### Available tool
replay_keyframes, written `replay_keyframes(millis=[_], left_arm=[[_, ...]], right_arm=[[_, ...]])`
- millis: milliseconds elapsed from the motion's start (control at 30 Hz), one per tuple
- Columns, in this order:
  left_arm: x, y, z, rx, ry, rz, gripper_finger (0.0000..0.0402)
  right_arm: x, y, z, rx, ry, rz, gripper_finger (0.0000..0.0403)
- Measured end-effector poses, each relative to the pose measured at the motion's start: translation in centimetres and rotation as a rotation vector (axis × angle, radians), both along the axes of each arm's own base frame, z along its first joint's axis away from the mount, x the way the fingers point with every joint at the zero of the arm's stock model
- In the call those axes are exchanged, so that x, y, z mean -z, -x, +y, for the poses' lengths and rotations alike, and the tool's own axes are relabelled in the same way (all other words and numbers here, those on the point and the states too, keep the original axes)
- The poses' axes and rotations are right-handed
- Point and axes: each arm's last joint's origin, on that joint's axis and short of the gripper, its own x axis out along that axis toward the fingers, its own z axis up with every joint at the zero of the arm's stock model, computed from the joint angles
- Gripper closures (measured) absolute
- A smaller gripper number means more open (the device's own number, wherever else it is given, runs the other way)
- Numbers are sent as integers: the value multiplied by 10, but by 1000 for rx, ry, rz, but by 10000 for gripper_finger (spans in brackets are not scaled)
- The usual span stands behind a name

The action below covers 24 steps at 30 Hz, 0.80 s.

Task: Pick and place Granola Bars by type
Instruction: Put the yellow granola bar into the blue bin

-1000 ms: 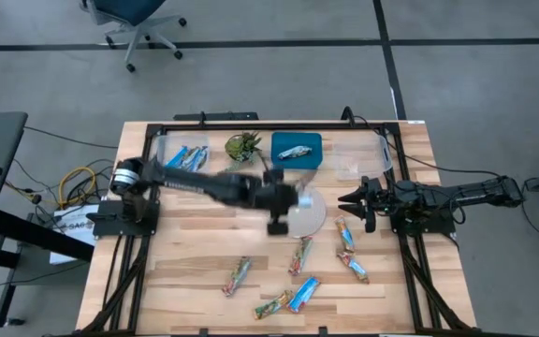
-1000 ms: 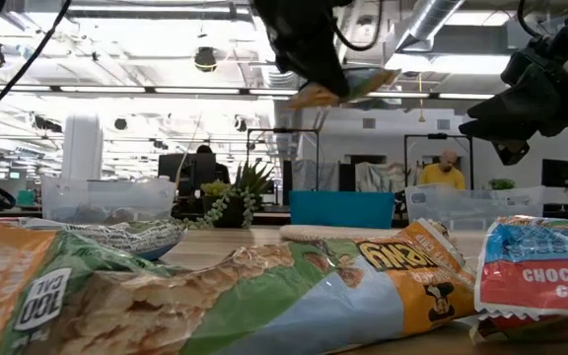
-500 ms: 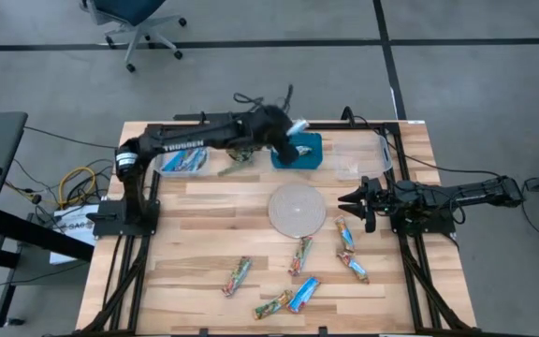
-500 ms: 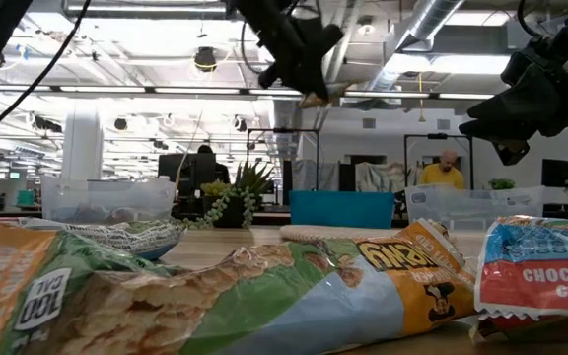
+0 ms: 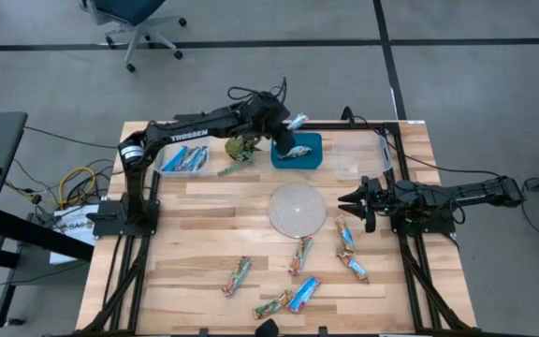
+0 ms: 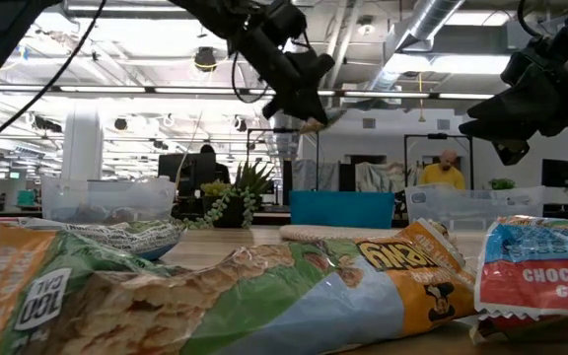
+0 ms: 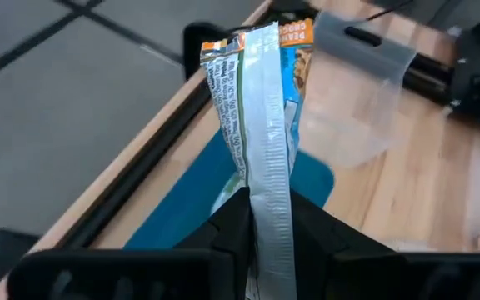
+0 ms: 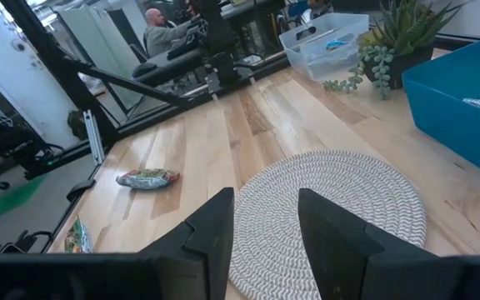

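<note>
My left gripper (image 5: 285, 134) hangs over the teal tray (image 5: 309, 157) at the table's far edge, shut on a granola bar (image 7: 261, 108) with a silver back and orange-blue print. Another bar (image 5: 294, 151) lies flat in that tray. Blue bars (image 5: 183, 157) lie in the clear bin on the far left. Several more bars (image 5: 300, 255) lie flat on the near half of the table. My right gripper (image 5: 352, 199) waits open, just right of the round woven mat (image 5: 297, 208). My left gripper pinches the bar's lower end (image 7: 270, 204) between its two fingers (image 7: 227, 229), which lie along the bar's length on either side of the back seam. It comes slanting down from above. The bar is lifted clear above the tray, its free end (image 6: 319, 120) sticking out past the fingertips.
A leafy plant (image 5: 241, 146) stands between the left bin and the tray. A second clear bin (image 5: 358, 157) sits far right. The black frame rail (image 5: 251, 124) runs along the far edge. In the low view, large bars (image 6: 264, 296) fill the foreground.
My left arm swung from above the round mat toward the table's far edge, carrying the bar, and now hovers over the teal tray. It stayed shut on the bar throughout. In the last half second it barely shifted.
</note>
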Motion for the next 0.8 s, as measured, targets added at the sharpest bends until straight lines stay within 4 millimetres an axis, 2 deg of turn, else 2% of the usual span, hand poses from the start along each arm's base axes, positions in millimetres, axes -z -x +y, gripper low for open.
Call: replay_keyframes(millis=[267, 533, 667, 800], left_arm=[[20, -9, 3, 29, 26, 31, 301], [16, -14, -2, -3, -46, 11, 274], [17, -19, -15, 41, 3, 7, 274], [19, -27, -40, 152, 53, 7, 274]], right_arm=[[0, 0, 0, 2, 0, -3, 275], [-1, 0, 0, 0, 0, -6, 275], [-1, 0, 0, 0, -1, -6, 275], [0, 0, 0, 0, 0, -6, 275]])
